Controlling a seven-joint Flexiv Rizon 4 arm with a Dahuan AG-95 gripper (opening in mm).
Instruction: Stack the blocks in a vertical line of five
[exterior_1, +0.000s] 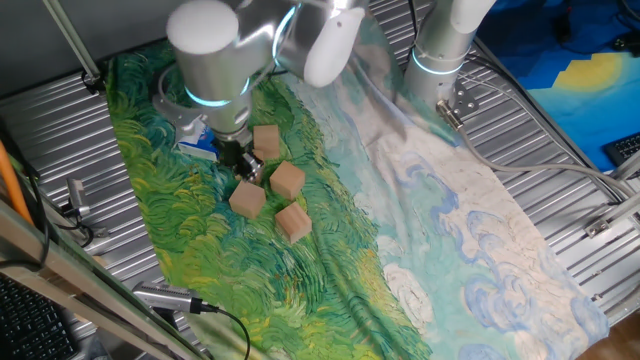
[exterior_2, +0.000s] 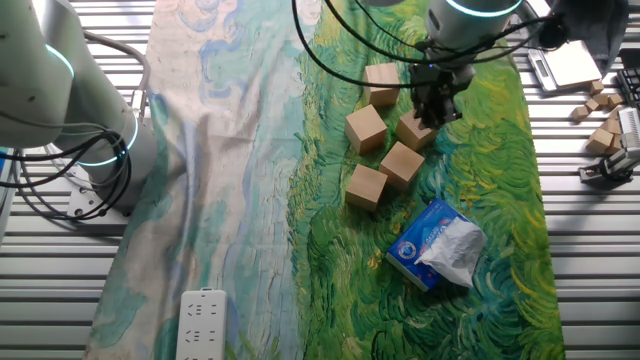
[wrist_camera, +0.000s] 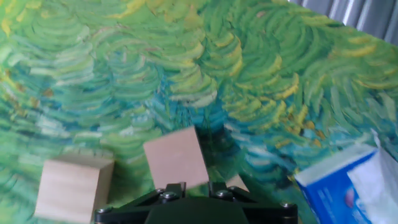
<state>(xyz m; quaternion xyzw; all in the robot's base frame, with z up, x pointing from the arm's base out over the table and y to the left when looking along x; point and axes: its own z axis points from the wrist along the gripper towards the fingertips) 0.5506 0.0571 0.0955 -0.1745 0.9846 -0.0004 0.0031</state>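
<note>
Blocks (exterior_2: 384, 150), five tan cubes, lie clustered on the green painted cloth (exterior_2: 480, 180) covering the table, none stacked. The gripper (exterior_2: 436, 108) hangs low over the cluster, a little above one block (exterior_2: 414, 131); the jaws do not grip it. Near the cubes sits a blue-and-white packet (exterior_2: 436, 243).

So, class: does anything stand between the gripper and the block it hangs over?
Nothing visible does. The gripper sits directly above one block, with only open air between them. The other blocks lie beside it, and the blue-and-white packet lies well off to the side.
</note>
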